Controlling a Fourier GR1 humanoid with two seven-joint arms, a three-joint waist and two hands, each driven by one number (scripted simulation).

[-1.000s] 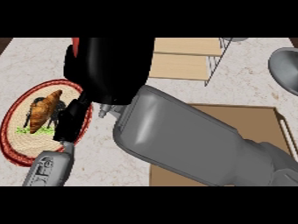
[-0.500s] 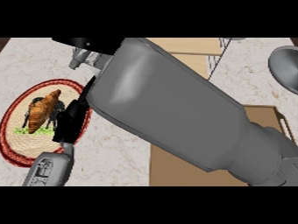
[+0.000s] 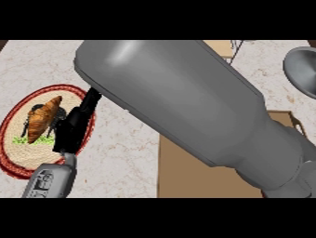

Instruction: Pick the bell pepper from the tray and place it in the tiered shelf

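Forearm (image 3: 188, 111) blocks the view — left hand (image 3: 68, 125) apparently over plate (image 3: 9, 160).

The right forearm (image 3: 195, 111) blocked the middle of the view; bare table (image 3: 120, 153) lay open, apparently, beside the plate (image 3: 9, 158)

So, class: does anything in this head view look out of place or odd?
Yes. The right forearm fills the middle of the view, hiding most of the tray and tiered shelf; no bell pepper shows. The left hand lies over a plate holding a croissant.
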